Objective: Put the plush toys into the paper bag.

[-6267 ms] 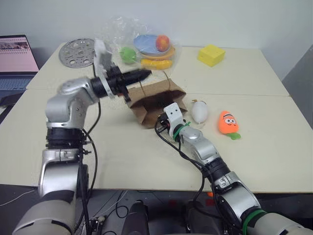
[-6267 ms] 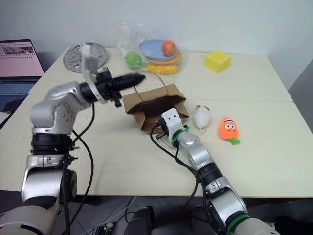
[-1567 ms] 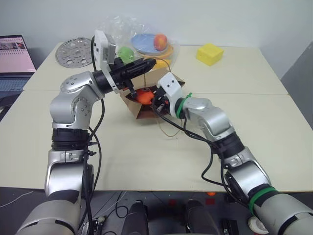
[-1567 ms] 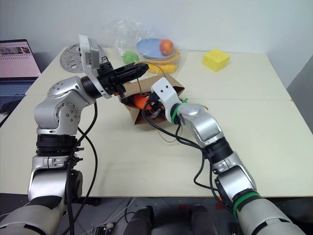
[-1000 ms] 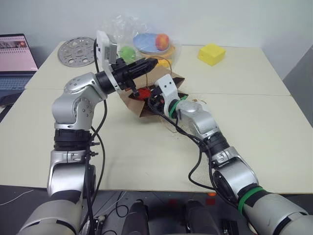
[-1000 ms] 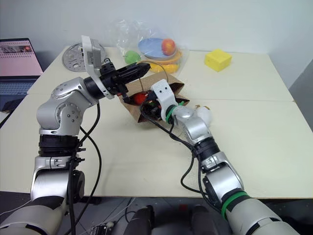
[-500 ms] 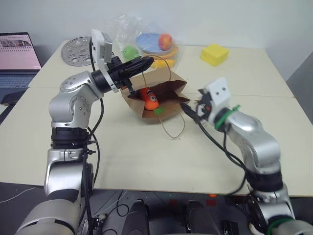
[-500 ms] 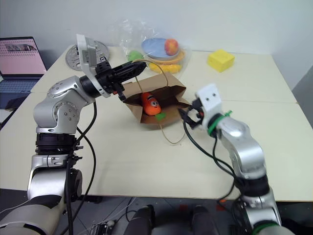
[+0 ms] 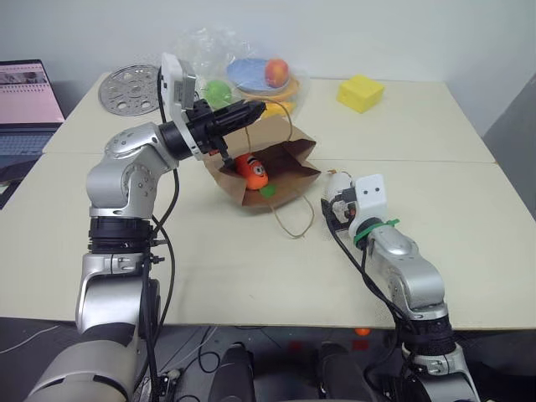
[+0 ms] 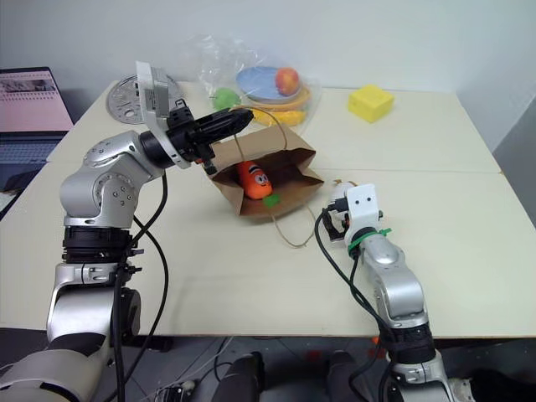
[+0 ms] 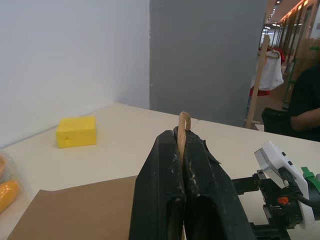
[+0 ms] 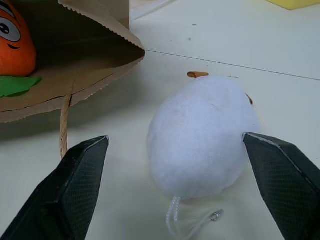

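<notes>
- The white plush toy lies on the table, just ahead of the right gripper and between its two spread fingers; no contact with either finger is visible.
- Right gripper state: open wide, holding nothing.
- The right arm reaches forward low over the table, the gripper pointing roughly level toward the white toy, which sits just beside the open mouth of the paper bag.
- The orange plush toy lies inside the paper bag, face outward, green leaves toward the bag's mouth.
- The left gripper is closed on one bag handle, pinched between its fingers.
- The left arm is raised above the bag's upper edge, the gripper pointing forward and toward the robot's right.
- The bag's other handle trails loose on the table in front of the bag's mouth.
</notes>
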Available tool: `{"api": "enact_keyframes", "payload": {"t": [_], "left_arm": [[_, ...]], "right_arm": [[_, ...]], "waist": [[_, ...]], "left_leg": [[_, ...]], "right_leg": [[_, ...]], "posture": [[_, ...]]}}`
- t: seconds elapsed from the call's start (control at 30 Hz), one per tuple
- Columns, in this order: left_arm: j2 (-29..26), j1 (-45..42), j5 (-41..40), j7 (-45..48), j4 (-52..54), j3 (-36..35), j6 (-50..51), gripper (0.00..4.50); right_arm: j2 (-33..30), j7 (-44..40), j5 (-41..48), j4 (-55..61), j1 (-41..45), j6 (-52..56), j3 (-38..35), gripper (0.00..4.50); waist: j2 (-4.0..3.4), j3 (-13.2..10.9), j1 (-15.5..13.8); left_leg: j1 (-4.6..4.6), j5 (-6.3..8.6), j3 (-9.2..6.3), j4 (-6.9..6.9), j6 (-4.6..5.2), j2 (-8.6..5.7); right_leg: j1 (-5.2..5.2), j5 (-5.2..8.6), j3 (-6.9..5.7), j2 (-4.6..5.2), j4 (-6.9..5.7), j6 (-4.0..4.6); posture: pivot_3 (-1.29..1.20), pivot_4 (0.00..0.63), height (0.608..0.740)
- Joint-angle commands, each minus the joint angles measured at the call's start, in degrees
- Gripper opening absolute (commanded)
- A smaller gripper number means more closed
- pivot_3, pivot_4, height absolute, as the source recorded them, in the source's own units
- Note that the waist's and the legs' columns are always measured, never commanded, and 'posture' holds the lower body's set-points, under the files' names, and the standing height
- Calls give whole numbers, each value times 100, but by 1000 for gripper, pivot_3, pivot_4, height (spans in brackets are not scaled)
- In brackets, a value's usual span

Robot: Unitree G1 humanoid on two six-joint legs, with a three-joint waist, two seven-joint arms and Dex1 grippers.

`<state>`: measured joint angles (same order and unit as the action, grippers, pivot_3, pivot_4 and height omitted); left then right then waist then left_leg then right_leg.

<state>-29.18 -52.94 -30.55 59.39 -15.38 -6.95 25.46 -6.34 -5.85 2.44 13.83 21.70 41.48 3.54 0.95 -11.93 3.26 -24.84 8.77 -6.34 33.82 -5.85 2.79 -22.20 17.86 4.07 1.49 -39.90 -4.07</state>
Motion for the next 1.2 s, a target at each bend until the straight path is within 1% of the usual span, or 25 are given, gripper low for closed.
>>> {"api": "enact_keyframes", "payload": {"t": [0.03,0.1,0.17,0.2,0.3,0.43,0.47,0.5,0.63,0.7,0.77,0.83,0.9,0.97,1.03,1.07,1.13,1.2], "left_arm": [[-84,-116,-3,14,202,-61,-103,0],[-102,-80,-14,9,269,-69,-57,0],[-113,-62,1,-4,293,-76,-61,0],[-116,-60,4,-16,301,-81,-55,0],[-129,-62,6,-51,320,-94,-42,0],[-159,-43,-5,-52,351,-100,-20,0],[-166,-44,-4,-54,351,-100,-18,0],[-170,-46,-4,-57,350,-101,-17,0],[-191,-54,-16,-43,344,-112,-2,0],[-204,-64,-4,-35,317,-111,-7,0],[-216,-64,16,-22,306,-97,-23,0],[-209,-83,-2,-36,294,-104,-3,0],[-196,-121,8,-43,249,-98,-24,0],[-180,-144,5,-28,261,-75,-25,0],[-176,-160,12,-32,239,-71,-25,0],[-177,-169,15,-27,223,-71,-28,0],[-184,-174,12,-15,234,-63,-17,0],[-196,-178,4,2,247,-58,-1,0]], "right_arm": [[-41,185,-256,-197,125,-285,35,4476],[-99,196,-335,-248,94,-363,33,4117],[-196,102,-392,-299,47,-499,86,3548],[-237,67,-420,-313,19,-540,108,3218],[-293,52,-440,-388,-38,-674,80,2015],[-336,18,-417,-377,-9,-801,33,537],[-396,-51,-410,-336,2,-869,34,242],[-438,-102,-408,-307,6,-916,37,42],[-705,-638,-97,-6,-13,-1204,-92,42],[-1001,-1262,195,397,-89,-1328,-48,42],[-1146,-1674,511,669,-150,-1307,-42,42],[-1323,-1907,747,957,-219,-1106,-114,42],[-1602,-2395,1119,1234,-285,-956,-163,42],[-1784,-2861,1727,1486,-239,-591,-202,42],[-1867,-3043,1953,1550,-98,-377,-55,42],[-1799,-2992,1970,1494,-15,-299,36,42],[-1608,-2869,1787,1245,152,-364,351,42],[-1371,-2549,1356,739,423,-584,628,42]], "waist": [[0,0,-1],[0,0,1],[0,0,2],[0,0,3],[0,0,4],[0,0,4],[0,0,4],[0,0,3],[0,0,3],[0,0,3],[0,0,3],[0,0,4],[0,0,2],[0,-1,2],[1,-1,2],[1,-1,2],[1,-1,24],[1,-1,47]], "left_leg": [[0,0,0,0,0,0],[0,0,1,0,0,-1],[0,0,1,0,0,0],[0,0,1,1,0,0],[0,0,1,1,0,0],[0,0,1,1,0,0],[0,0,1,1,0,0],[0,0,1,1,0,0],[0,0,1,1,0,0],[0,0,1,1,0,-1],[0,0,1,1,0,0],[0,0,-1,0,0,0],[0,0,-1,1,0,0],[0,0,1,4,0,-1],[1,0,0,7,0,0],[2,0,-1,7,0,0],[3,0,-1,9,0,0],[3,0,0,10,0,1]], "right_leg": [[0,0,0,0,1,0],[0,0,0,0,1,0],[0,0,1,0,0,0],[0,0,1,0,0,0],[0,0,1,0,0,0],[0,0,1,0,0,0],[0,0,1,0,0,0],[0,0,1,0,0,0],[0,0,1,0,1,0],[0,0,1,0,1,0],[1,1,1,0,2,-1],[1,1,-1,0,1,-1],[2,0,-1,0,2,-1],[6,1,0,1,4,-1],[7,1,0,0,3,-1],[7,1,0,-1,1,-1],[7,2,0,-1,0,-3],[6,2,1,-1,0,-4]], "posture": [[0,150,740],[0,150,740],[0,150,740],[0,150,740],[0,150,740],[0,150,740],[0,150,740],[0,150,740],[0,150,740],[0,150,740],[0,150,740],[0,150,740],[0,150,740],[0,150,740],[0,150,740],[0,150,740],[0,150,740],[0,150,740]]}}
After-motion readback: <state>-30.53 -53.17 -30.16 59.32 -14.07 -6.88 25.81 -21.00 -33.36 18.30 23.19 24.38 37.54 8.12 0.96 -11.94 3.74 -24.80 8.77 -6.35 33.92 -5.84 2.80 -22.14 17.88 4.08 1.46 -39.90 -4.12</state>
